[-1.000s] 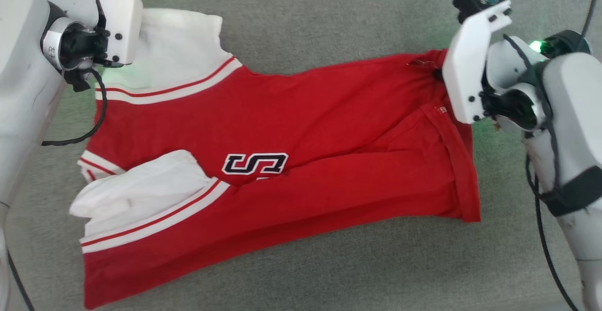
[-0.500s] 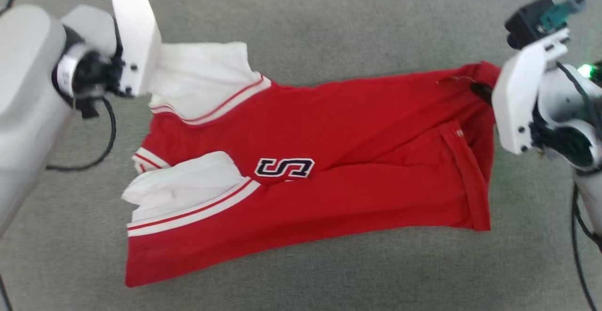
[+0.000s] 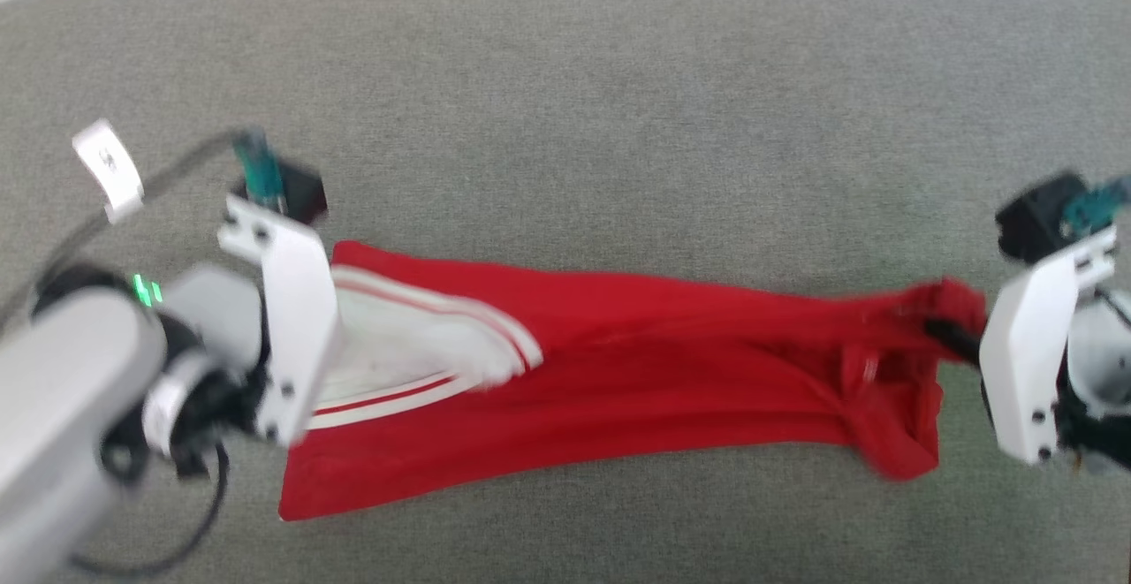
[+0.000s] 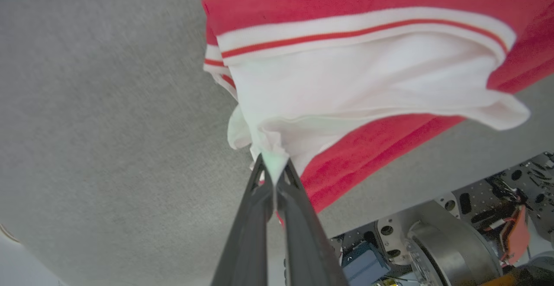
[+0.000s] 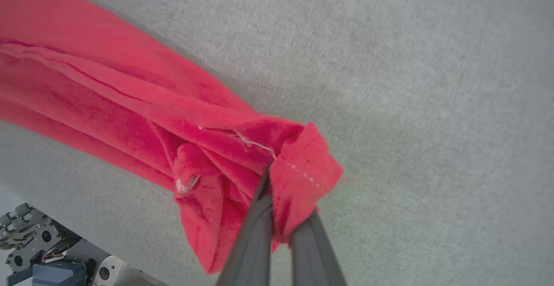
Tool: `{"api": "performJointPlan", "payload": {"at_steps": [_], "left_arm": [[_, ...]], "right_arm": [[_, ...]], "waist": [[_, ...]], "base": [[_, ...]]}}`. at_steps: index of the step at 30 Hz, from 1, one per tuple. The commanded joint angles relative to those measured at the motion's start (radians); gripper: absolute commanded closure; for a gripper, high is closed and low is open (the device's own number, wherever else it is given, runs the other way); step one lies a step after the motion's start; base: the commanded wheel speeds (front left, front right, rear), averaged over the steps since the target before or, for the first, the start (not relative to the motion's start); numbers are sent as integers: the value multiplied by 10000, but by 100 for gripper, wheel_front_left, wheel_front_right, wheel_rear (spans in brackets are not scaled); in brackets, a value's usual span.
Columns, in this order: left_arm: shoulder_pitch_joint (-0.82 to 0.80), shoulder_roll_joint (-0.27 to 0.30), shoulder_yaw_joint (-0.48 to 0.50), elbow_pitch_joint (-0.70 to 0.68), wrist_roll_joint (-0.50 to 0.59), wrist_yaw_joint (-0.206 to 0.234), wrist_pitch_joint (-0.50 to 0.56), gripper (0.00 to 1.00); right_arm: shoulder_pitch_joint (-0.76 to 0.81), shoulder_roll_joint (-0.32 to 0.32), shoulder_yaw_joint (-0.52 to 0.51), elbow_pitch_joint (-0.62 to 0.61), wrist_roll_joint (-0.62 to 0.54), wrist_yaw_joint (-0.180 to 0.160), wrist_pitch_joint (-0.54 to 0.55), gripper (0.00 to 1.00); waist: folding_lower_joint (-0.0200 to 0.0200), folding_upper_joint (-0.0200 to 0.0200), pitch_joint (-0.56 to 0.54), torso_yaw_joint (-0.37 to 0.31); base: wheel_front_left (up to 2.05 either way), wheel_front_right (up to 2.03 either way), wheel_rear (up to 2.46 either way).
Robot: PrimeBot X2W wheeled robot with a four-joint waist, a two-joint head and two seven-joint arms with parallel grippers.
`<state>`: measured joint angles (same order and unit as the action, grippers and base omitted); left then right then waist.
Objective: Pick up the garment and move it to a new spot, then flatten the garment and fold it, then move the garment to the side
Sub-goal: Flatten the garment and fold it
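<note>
I hold the garment [image 3: 618,363] stretched left to right, left gripper [image 4: 273,168] and right gripper [image 5: 277,182] each clamped on an end.

My head cam looks steeply down from well above the grey surface [image 3: 565,80]. Wrist cams sit close, looking along my left gripper [image 4: 273,170] & right gripper [image 5: 277,186], fingers rising from 6 o'clock. All 3 share the garment [image 3: 671,372], each wrist cam showing one end.

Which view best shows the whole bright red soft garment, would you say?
The head view: the bright red soft garment shows end to end. Wrist views show its pinched ends: white in the left hand, red in the right hand.
</note>
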<state>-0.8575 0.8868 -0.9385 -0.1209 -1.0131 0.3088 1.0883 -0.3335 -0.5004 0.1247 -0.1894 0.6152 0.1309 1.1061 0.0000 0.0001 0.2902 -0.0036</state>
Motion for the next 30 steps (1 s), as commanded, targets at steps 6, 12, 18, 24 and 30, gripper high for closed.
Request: {"api": "performJointPlan", "payload": {"at_steps": [6,12,18,24,30], "left_arm": [[1295,-30,-211,-61,-291,207,-697,84],[1615,-540,-88,1078,-386,-221,-1701,0],[1821,-506,336,1183,-358,-488,-2874,0],[2364,-307,910,694,29,-456,-4839,0],[3008,-243,1439,579,522,-442,-7178,0]], "right_arm": [[994,544,-223,227,-320,-3,-70,100],[791,867,247,966,-375,-2,-830,0],[1016,673,328,967,-56,-2,-1285,0],[1450,633,-554,804,126,-2,-1470,0],[1782,718,-1478,1075,134,-2,-1240,0]], "waist": [[0,-1,33,48],[0,-1,54,-6],[0,-1,-12,18],[0,-1,-84,126],[0,-1,-75,360]], "base": [[0,0,0],[0,0,0],[0,0,0],[0,0,0],[0,0,0]]}}
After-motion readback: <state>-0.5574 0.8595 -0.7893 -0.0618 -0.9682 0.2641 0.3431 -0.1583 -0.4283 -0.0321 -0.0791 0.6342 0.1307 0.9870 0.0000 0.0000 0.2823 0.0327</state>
